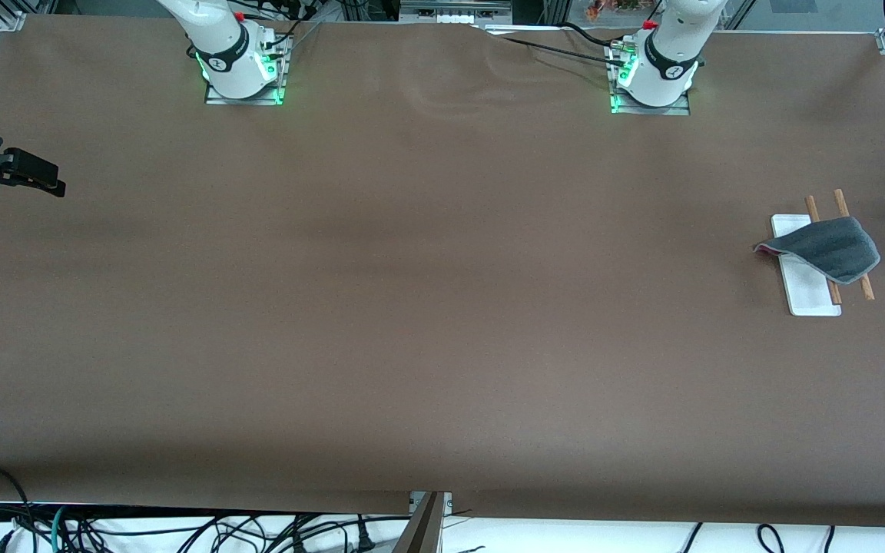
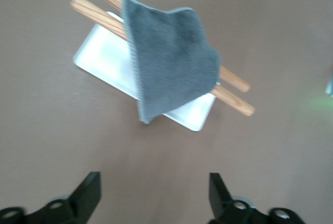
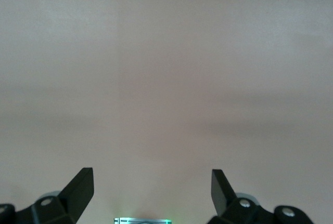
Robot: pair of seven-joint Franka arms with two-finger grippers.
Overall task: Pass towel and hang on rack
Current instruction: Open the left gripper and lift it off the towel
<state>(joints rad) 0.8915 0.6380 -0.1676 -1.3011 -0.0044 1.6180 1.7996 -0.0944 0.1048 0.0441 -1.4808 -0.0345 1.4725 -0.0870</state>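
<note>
The towel point(image 1: 826, 247) lies draped over the rack point(image 1: 803, 288) at the left arm's end of the table, rods running under it, with the left gripper point(image 2: 156, 195) spread and empty above it, while the right gripper point(image 3: 152, 190) waits, splayed, well apart.

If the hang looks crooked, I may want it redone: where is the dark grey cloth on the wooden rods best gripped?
Grip the dark grey cloth at the corner hanging free past the white rack base, toward the right arm's end. Come from above, since that corner sticks out clear of the wooden rods.
</note>
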